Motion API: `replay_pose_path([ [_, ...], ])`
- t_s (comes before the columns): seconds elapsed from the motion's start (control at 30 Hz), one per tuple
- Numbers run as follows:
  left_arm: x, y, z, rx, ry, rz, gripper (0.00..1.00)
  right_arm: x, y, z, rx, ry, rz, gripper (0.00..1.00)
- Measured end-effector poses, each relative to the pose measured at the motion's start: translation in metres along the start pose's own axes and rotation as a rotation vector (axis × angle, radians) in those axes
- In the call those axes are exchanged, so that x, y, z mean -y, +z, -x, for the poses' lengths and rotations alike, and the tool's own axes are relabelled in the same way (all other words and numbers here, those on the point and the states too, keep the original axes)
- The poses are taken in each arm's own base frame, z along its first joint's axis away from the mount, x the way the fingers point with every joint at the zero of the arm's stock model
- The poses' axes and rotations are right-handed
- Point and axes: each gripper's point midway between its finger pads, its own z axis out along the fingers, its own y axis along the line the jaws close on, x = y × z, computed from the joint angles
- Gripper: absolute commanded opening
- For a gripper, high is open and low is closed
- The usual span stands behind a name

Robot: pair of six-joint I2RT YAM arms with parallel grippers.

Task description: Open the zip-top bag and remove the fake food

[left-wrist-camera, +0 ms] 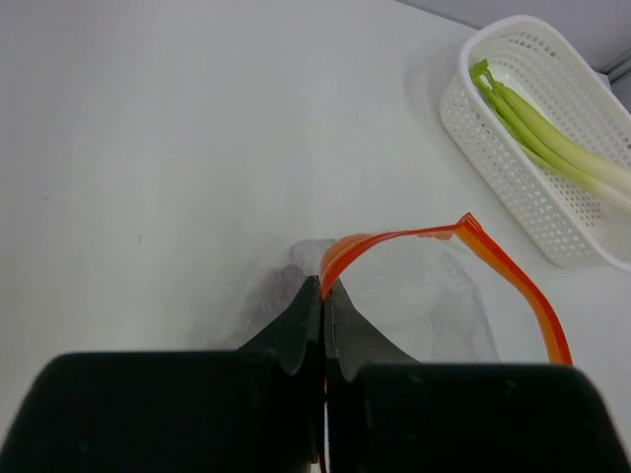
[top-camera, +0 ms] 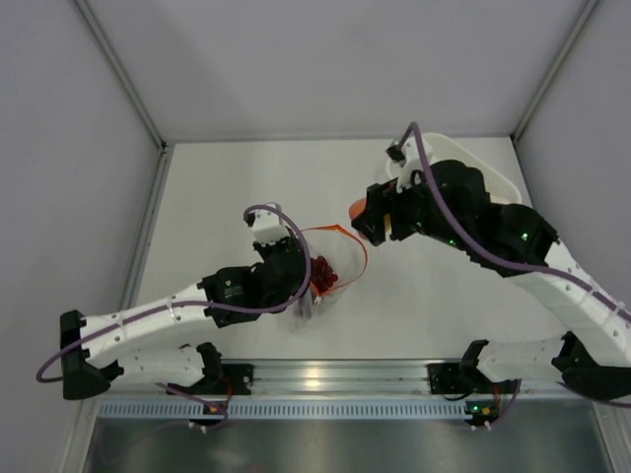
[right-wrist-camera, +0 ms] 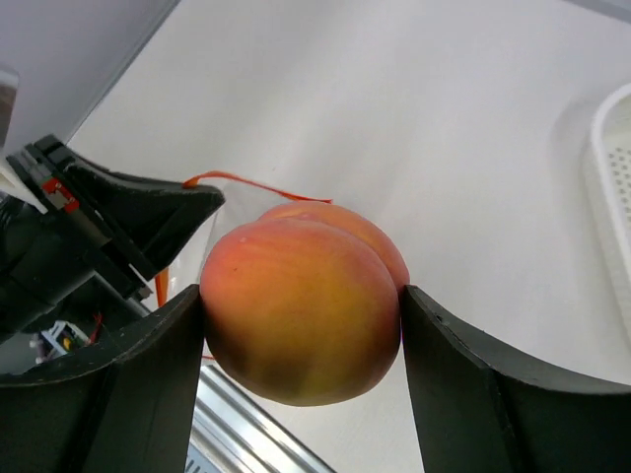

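The clear zip-top bag (top-camera: pixel 335 264) lies mid-table, its orange-red zipper strip (left-wrist-camera: pixel 513 281) standing open in a loop. My left gripper (left-wrist-camera: pixel 324 288) is shut on the strip's left edge and holds the bag's mouth up. The dark red grape bunch (top-camera: pixel 324 276) shows inside the bag. My right gripper (right-wrist-camera: pixel 301 301) is shut on the round orange-pink fruit (right-wrist-camera: pixel 301 310), held in the air to the right of the bag; the fruit also shows in the top view (top-camera: pixel 362 210). The green stalk (left-wrist-camera: pixel 552 143) lies in the white basket.
The white perforated basket (left-wrist-camera: pixel 493 148) stands at the back right of the table, mostly hidden under my right arm in the top view (top-camera: pixel 508 182). Grey walls close in the table on the left, back and right. A metal rail (top-camera: pixel 325 379) runs along the near edge.
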Motion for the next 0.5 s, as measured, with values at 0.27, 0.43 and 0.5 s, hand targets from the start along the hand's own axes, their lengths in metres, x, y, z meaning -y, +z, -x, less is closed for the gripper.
replay_pose_path([
  [0.27, -0.017, 0.016, 0.004, 0.005, -0.001, 0.069, 0.0, 0.139, -0.013, 0.028, 0.097, 0.158, -0.373, 0.44],
  [0.43, -0.017, 0.02, -0.002, -0.013, 0.013, 0.075, 0.0, 0.226, 0.018, 0.008, 0.024, 0.268, -0.584, 0.45],
  [0.5, -0.017, 0.022, -0.005, -0.022, 0.017, 0.077, 0.0, 0.256, 0.03, -0.006, -0.012, 0.306, -0.649, 0.46],
])
